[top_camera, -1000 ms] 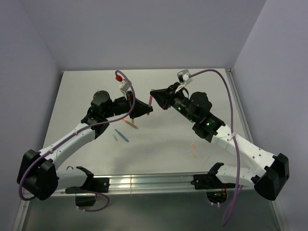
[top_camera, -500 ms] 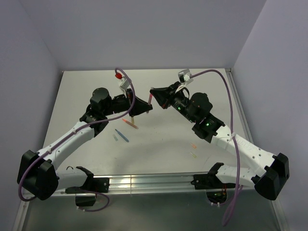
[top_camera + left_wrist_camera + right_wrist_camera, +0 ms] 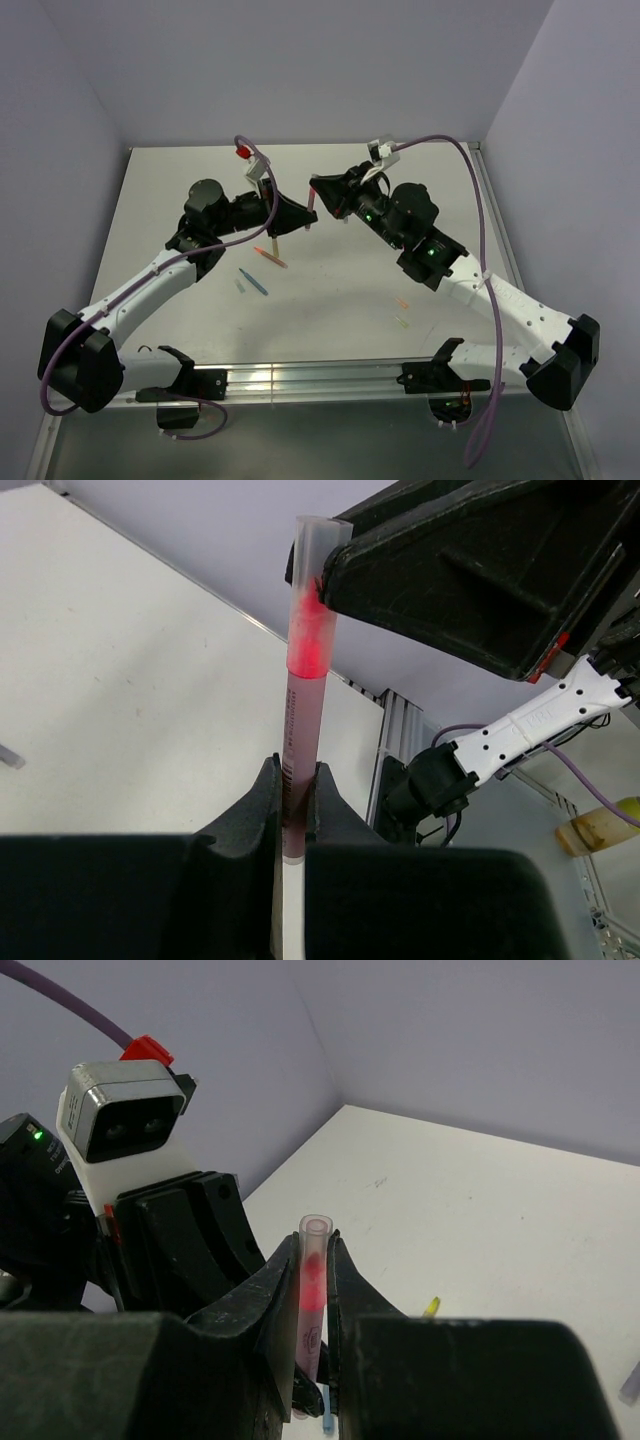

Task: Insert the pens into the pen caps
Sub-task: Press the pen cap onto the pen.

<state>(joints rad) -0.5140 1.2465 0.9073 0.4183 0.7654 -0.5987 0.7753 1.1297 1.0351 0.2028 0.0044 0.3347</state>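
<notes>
Grip on pink-red pen (image 3: 296,730) above the tabletop (image 3: 340,290)
Blue pen (image 3: 253,282) and orange pen (image 3: 270,257) lie at left; left gripper (image 3: 303,221) clamps the pink-red pen's lower end (tip up); the tip sits inside the pink cap (image 3: 312,1260), pinched by the right gripper (image 3: 318,190).

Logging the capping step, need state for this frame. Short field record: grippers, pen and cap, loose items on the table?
left gripper: shut on pink-red pen
right gripper: shut on pink cap
mating: pen tip inside cap; fully seated or not, cannot tell
position: held above table
loose on table: orange pen, blue pen, pale cap, orange cap, yellow-green cap
</notes>
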